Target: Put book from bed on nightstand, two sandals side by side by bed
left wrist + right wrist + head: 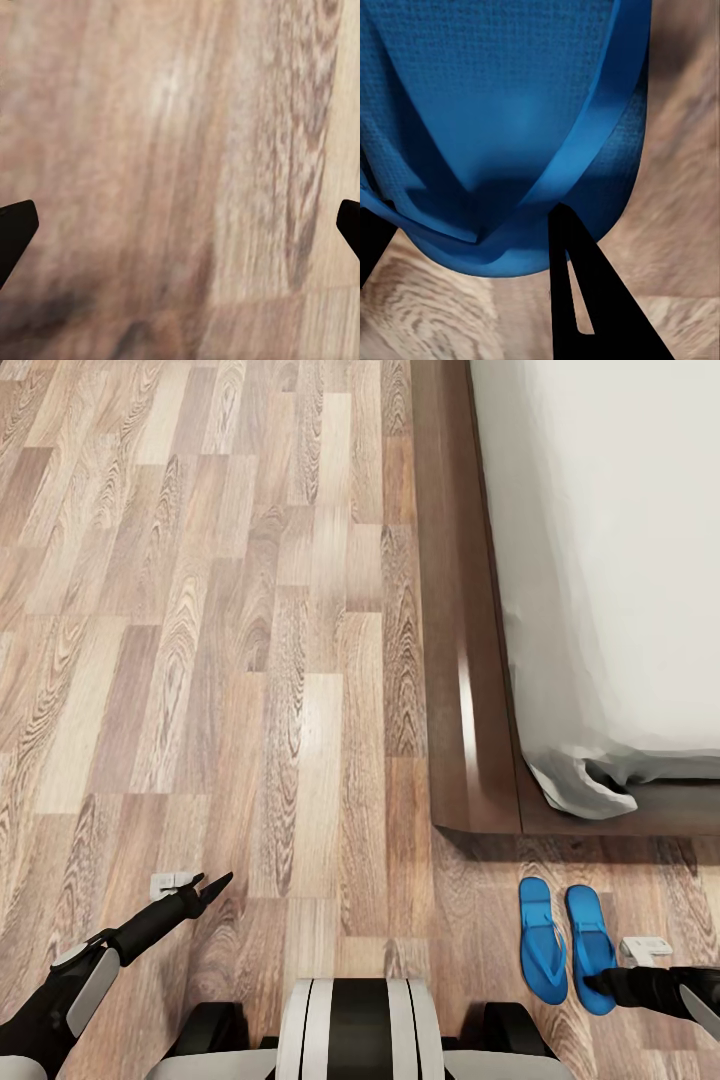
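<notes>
A: How is the right gripper (590,984) set?

B: Fingers apart at the toe end of the right sandal (590,948), one finger (585,300) beside the strap (585,142); a grip isn't evident.

A: And the left gripper (212,888)?

B: Spread wide over bare floor (250,660).

A: Handling?

B: Likely light, bendy foam. Pinch the sole's edge or strap. Both sandals (543,938) lie side by side by the bed (470,660).

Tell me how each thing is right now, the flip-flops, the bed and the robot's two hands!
Sandals: flat on the floor, side by side, just off the bed's corner.
Bed: mattress covered, sheet bunched at the corner.
Left gripper: open, holding nothing, just above the floor.
Right gripper: at the near end of the right-hand sandal; one finger against its edge; open or shut is unclear.
</notes>
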You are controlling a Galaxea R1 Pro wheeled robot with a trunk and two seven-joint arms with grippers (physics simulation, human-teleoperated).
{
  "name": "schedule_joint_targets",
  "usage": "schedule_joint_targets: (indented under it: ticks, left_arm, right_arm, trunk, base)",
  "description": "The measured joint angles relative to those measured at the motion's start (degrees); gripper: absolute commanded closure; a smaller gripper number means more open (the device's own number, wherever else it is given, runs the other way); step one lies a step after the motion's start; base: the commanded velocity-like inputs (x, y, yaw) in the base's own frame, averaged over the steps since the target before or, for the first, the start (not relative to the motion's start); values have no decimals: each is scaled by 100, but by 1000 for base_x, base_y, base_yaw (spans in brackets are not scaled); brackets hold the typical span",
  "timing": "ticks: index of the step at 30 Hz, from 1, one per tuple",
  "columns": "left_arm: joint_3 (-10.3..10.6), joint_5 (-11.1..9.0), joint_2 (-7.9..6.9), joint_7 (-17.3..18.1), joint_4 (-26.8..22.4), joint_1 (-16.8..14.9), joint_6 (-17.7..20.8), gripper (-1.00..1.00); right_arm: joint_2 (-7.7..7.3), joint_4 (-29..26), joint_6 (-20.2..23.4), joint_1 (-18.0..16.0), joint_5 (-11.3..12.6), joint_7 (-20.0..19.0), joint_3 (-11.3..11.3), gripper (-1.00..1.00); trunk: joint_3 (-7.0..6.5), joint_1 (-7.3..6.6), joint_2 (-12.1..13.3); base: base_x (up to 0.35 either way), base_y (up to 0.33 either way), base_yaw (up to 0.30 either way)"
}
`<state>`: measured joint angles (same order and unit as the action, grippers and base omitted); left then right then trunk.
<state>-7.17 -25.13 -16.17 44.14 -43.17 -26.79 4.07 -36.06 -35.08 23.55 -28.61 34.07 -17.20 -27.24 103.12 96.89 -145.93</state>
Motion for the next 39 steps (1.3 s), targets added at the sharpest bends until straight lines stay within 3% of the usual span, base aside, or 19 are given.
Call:
schedule_joint_targets:
  ticks: [5,8,11,33,34,39]
  left_arm:
    - [0,0,0,0,0,0,-1,-100]
    - [0,0,0,0,0,0,-2,-100]
    - [-1,0,-1,0,-2,1,-1,-100]
    - [-3,-1,-1,0,-2,3,0,-100]
    - [-3,-1,-1,0,-1,3,0,-100]
    - [0,0,0,0,1,0,-1,-100]
  right_arm:
    - [5,30,-40,-1,5,2,-3,100]
    - [3,46,-532,-2,0,1,-6,100]
    - [2,54,-715,2,-8,2,-33,100]
    - [-51,47,-758,-14,55,-105,-45,100]
    - [-51,47,-758,-14,55,-105,-45,-100]
    - [4,45,-767,-1,-3,6,-11,-100]
  trunk:
    - [0,0,0]
    - [0,0,0]
    - [0,0,0]
    - [66,5,-5]
    - [66,5,-5]
    - [66,8,-4]
  base:
    - [0,0,0]
    - [0,0,0]
    - [0,0,0]
    - [0,0,0]
    - [0,0,0]
    - [0,0,0]
